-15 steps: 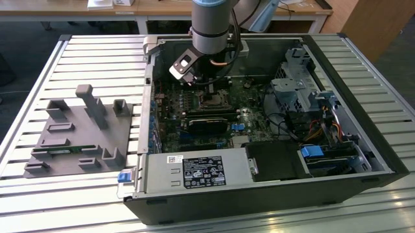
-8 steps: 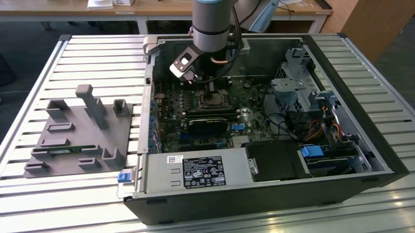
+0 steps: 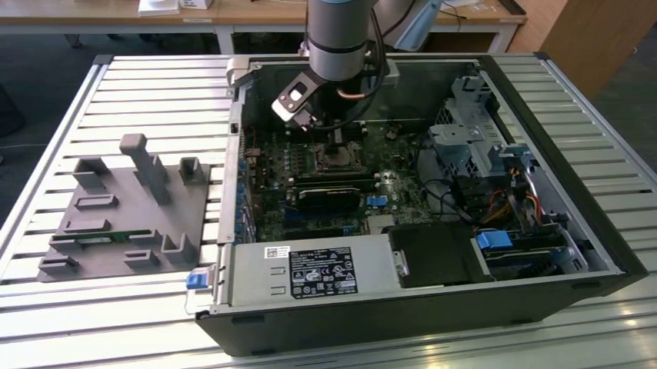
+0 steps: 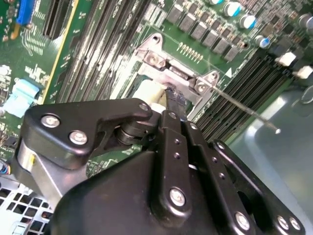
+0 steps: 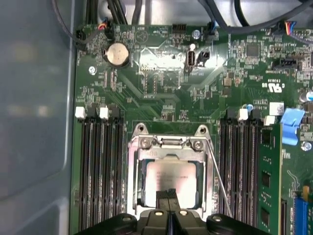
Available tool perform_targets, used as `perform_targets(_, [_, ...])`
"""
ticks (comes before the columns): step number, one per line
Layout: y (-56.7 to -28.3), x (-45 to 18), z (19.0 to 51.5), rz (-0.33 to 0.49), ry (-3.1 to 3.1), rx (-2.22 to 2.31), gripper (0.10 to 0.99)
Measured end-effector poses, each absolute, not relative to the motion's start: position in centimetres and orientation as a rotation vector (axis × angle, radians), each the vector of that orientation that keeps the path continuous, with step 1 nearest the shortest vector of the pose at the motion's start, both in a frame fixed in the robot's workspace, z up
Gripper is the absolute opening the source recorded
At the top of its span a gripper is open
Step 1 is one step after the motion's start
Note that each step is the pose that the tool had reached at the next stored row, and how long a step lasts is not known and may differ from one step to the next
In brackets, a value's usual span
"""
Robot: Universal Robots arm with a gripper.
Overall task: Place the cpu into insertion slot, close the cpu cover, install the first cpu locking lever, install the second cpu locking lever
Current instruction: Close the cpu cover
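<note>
Down inside the open computer case with the gripper, low above the green motherboard. Pinched narrow in the first wrist view, with nothing visible between the tips, and poised right over one edge of the cpu. Sitting flat in the insertion slot, that cpu, pale face up. Framed by the cpu cover, lying down around it, though possibly not pressed fully flat; hard to judge from these angles. Just beside the socket, a thin wire lever, slanting free next to the memory slots and sticking up clear of the board in the second wrist view.
</note>
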State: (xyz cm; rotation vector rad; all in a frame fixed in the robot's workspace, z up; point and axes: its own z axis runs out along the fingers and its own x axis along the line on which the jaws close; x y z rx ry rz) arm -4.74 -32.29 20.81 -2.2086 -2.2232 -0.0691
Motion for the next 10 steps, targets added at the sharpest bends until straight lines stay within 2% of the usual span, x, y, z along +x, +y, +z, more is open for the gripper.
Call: perform_targets(10, [-32.29,-4.19,20.81,-0.069,-2.223,-2.209,0.106])
